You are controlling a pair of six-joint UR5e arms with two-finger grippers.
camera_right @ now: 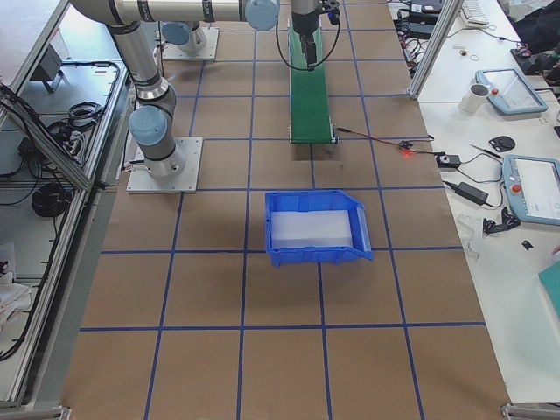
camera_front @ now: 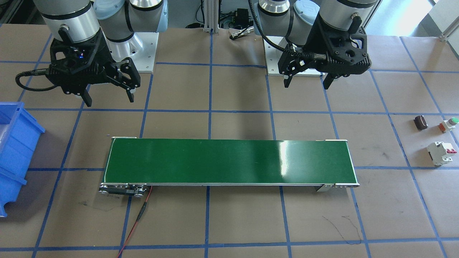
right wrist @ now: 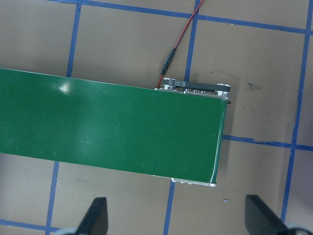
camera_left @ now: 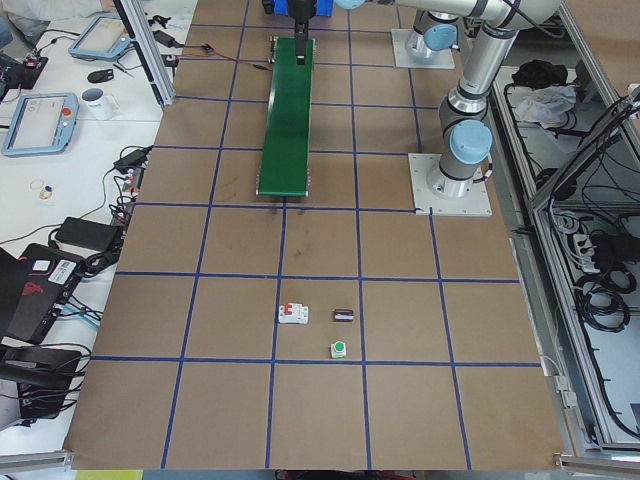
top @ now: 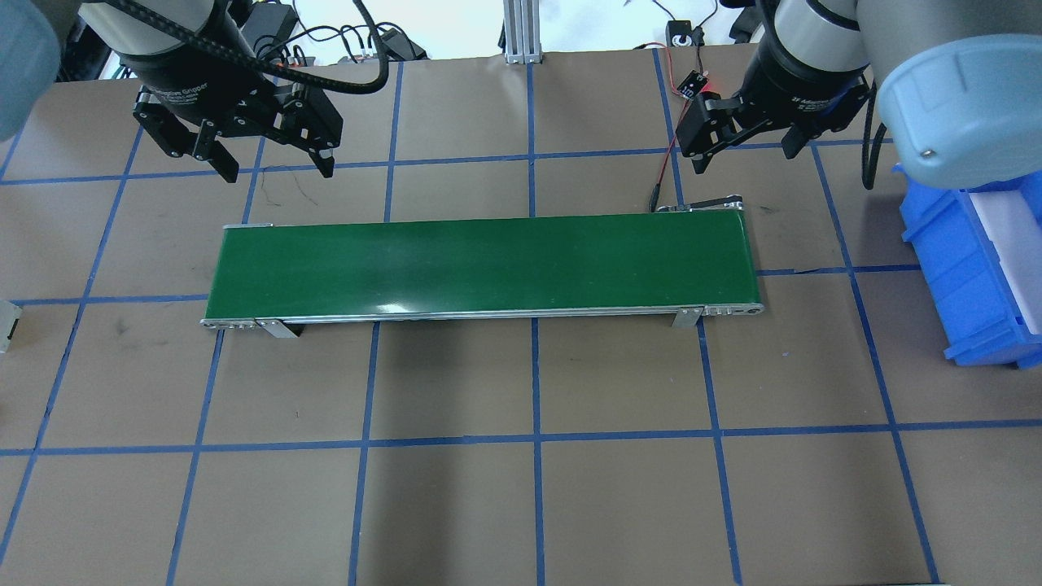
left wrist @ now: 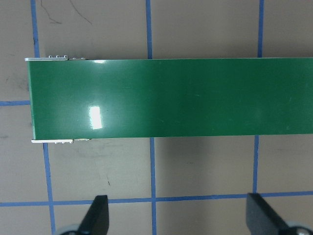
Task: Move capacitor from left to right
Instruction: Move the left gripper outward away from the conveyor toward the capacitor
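Observation:
The capacitor point(camera_front: 420, 122), a small dark stubby cylinder, lies on the brown table past the conveyor's end on my left side. It also shows in the exterior left view point(camera_left: 343, 316). My left gripper point(camera_front: 307, 85) is open and empty. It hangs above the table behind the conveyor's left end, well apart from the capacitor, and also shows in the overhead view point(top: 277, 172). My right gripper point(camera_front: 109, 100) is open and empty above the table by the conveyor's right end. It also shows in the overhead view point(top: 745, 155). Both wrist views show open fingers over the belt.
A green conveyor belt point(camera_front: 229, 161) lies across the middle of the table. A green-capped push button point(camera_front: 450, 123) and a white circuit breaker point(camera_front: 441, 153) lie close to the capacitor. A blue bin point(camera_front: 14, 150) stands at the right end. A red wire point(camera_front: 138, 218) runs from the conveyor.

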